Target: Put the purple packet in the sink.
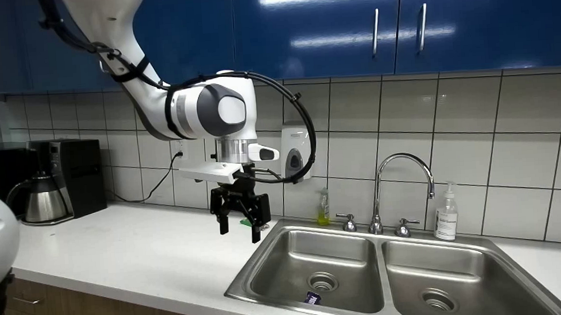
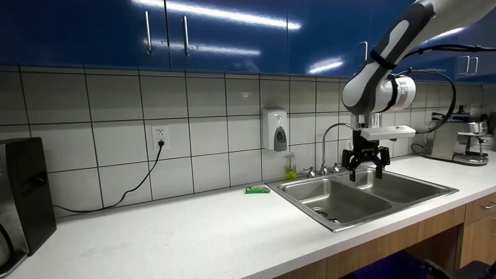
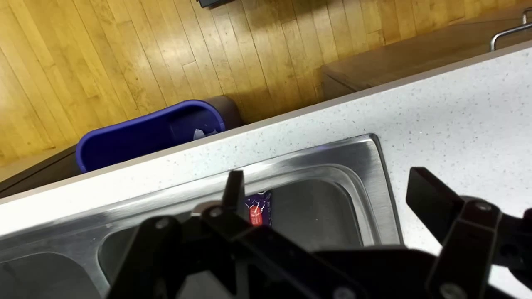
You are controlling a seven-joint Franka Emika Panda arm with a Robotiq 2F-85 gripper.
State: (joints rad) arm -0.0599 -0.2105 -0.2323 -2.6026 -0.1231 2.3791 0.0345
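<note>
The purple packet (image 1: pixel 312 298) lies in the left basin of the stainless steel sink (image 1: pixel 384 280), near the front wall and the drain. It shows small and dark in an exterior view (image 2: pixel 334 220). In the wrist view the purple packet (image 3: pixel 258 207) shows a red patch and is partly hidden behind a gripper finger. My gripper (image 1: pixel 240 232) is open and empty, raised in the air above counter height, apart from the packet. In the wrist view its fingertips (image 3: pixel 326 180) are wide apart, with the sink's front corner (image 3: pixel 365 155) seen between them.
A curved chrome faucet (image 1: pixel 376 195), a yellow-green bottle (image 1: pixel 323 209) and a soap pump bottle (image 1: pixel 446 218) stand behind the sink. A small flat green thing (image 2: pixel 257 190) lies on the counter. A coffee maker (image 1: pixel 77 179) stands further left. A blue bin (image 3: pixel 141 137) stands below the counter edge.
</note>
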